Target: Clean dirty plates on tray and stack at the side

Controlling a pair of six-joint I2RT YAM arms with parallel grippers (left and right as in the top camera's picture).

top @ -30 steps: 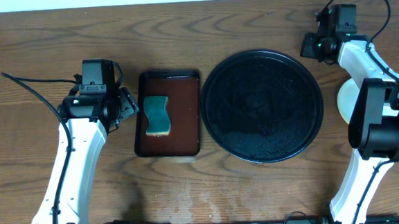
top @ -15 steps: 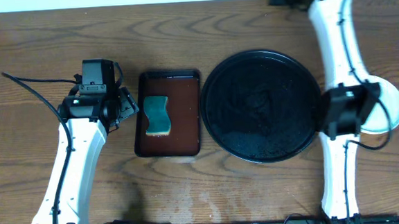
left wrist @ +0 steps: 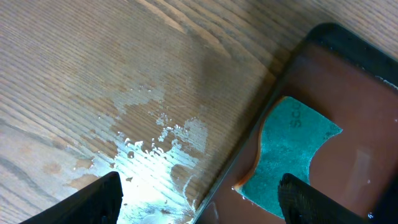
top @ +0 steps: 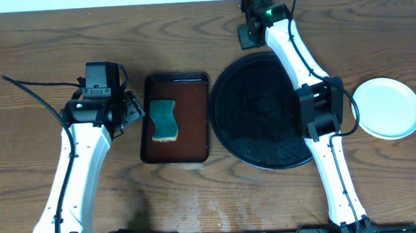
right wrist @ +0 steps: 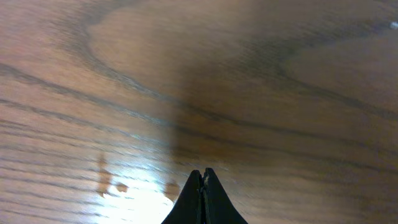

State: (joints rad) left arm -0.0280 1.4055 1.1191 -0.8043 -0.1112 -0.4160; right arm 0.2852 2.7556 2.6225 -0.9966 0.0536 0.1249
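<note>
The round black tray (top: 268, 145) lies at the table's middle with no plates on it. A pale mint-white plate (top: 388, 107) lies on the bare wood to the right of the tray; I cannot tell whether others lie under it. My right gripper (top: 248, 33) is shut and empty, low over bare wood (right wrist: 202, 173) just beyond the tray's far rim, and its arm reaches across the tray. My left gripper (top: 137, 115) is open and empty, and in the left wrist view (left wrist: 199, 202) it hovers over the left edge of the brown tray.
A smaller rectangular dark-brown tray (top: 195, 142) lies left of the black tray and holds a green sponge (top: 164, 119), which also shows in the left wrist view (left wrist: 292, 149). Wet streaks (left wrist: 155, 146) glisten on the wood left of it.
The right arm has swung from the right side across the back to beyond the black tray's far rim, which uncovers the plate at the right. The left arm has not moved.
</note>
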